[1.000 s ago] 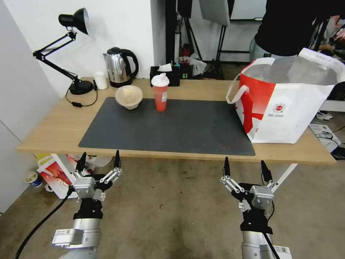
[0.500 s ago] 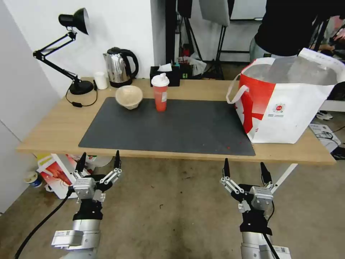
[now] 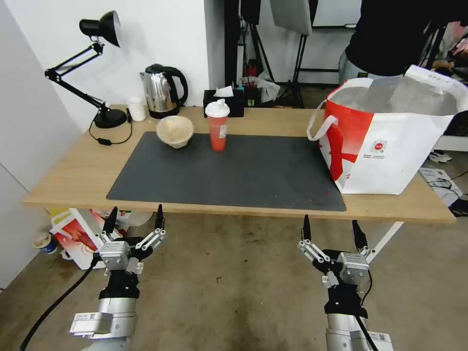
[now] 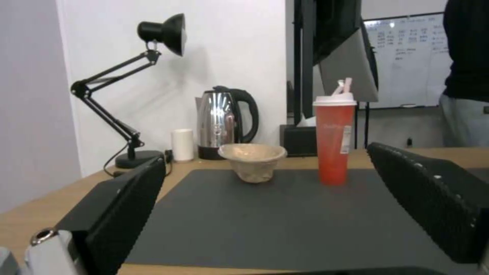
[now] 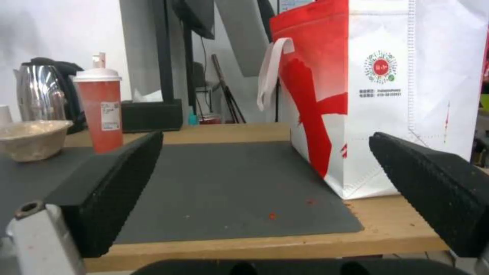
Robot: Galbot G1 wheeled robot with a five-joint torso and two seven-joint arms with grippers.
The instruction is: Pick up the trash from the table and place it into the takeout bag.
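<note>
I can't see into the bag [image 3: 390, 141] from the head view: its silvery mouth is cut by the right edge of the frame, and whatever lies inside is hidden. In the right wrist view its top runs off the upper edge. The small print under its logo is too fine for me to read. The label on the cup [image 3: 217, 125] is likewise too small to read. The bowl [image 3: 175, 130] stands upright, so I can see into it. The tissue box [image 3: 224, 103] is partly hidden behind the cup's lid. The desk [image 3: 73, 175] shows a white leg below its edge on the left.
</note>
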